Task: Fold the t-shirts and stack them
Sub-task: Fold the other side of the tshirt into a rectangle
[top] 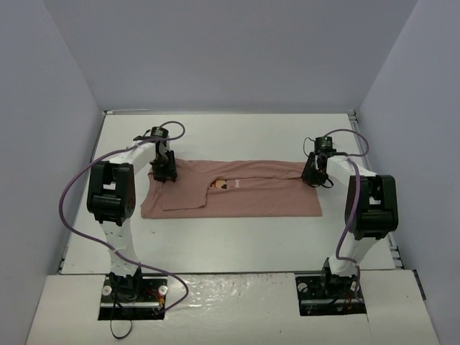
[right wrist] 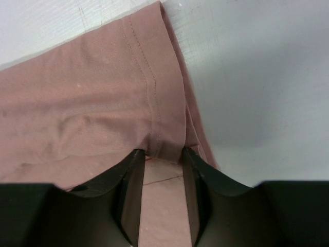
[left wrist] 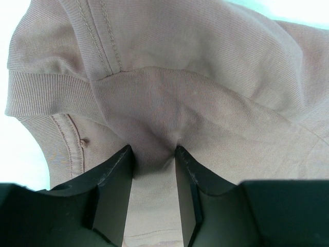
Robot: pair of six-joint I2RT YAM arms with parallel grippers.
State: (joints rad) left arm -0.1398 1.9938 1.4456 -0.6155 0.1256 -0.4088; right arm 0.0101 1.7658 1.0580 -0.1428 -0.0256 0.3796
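A dusty-pink t-shirt (top: 244, 195) lies on the white table (top: 237, 136), folded into a long band running left to right. A small orange-brown print (top: 224, 185) shows near its middle. My left gripper (top: 164, 172) is at the shirt's far left corner. In the left wrist view the gripper (left wrist: 154, 152) is closing on a bunched fold of the t-shirt (left wrist: 180, 87) near a ribbed edge. My right gripper (top: 315, 177) is at the far right corner. In the right wrist view it (right wrist: 160, 152) is closing on the stitched hem of the t-shirt (right wrist: 77, 103).
Grey walls enclose the table on the left, back and right. Purple cables (top: 68, 201) loop from both arms. Both arm bases stand at the near edge, left base (top: 133, 291) and right base (top: 330, 287). Bare table lies behind and in front of the shirt.
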